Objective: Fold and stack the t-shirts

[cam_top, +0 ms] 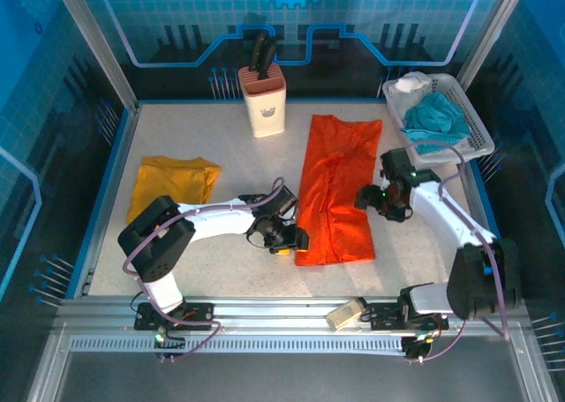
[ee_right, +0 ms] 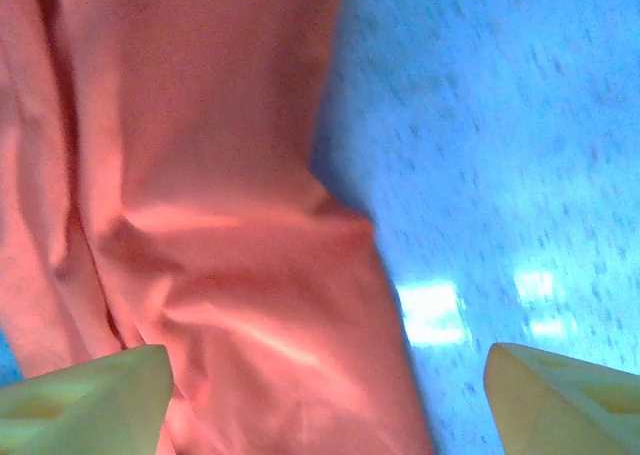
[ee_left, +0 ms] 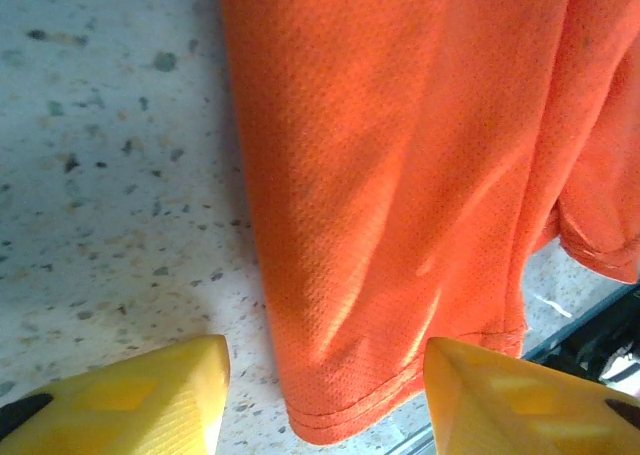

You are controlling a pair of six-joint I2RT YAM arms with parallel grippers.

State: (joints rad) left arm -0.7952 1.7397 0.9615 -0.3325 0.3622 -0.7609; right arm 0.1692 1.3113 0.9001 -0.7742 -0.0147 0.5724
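The bright orange t-shirt [cam_top: 337, 190] lies in a long folded strip down the middle of the table. The mustard yellow t-shirt [cam_top: 173, 185] lies folded at the left. My left gripper [cam_top: 288, 238] sits at the orange shirt's near left corner. In the left wrist view it [ee_left: 325, 400] is open, and the hem corner of the orange shirt [ee_left: 400, 195] lies between its yellow fingers [ee_left: 130, 395] without being pinched. My right gripper [cam_top: 371, 199] is at the shirt's right edge. It [ee_right: 325, 405] is open wide above the orange shirt's edge [ee_right: 220, 225].
A knife block [cam_top: 262, 97] stands at the back centre. At the back right, a white basket [cam_top: 472, 128] holds a teal cloth [cam_top: 437, 119] and a white cloth [cam_top: 413, 84]. A small beige object [cam_top: 346, 314] rests on the front rail.
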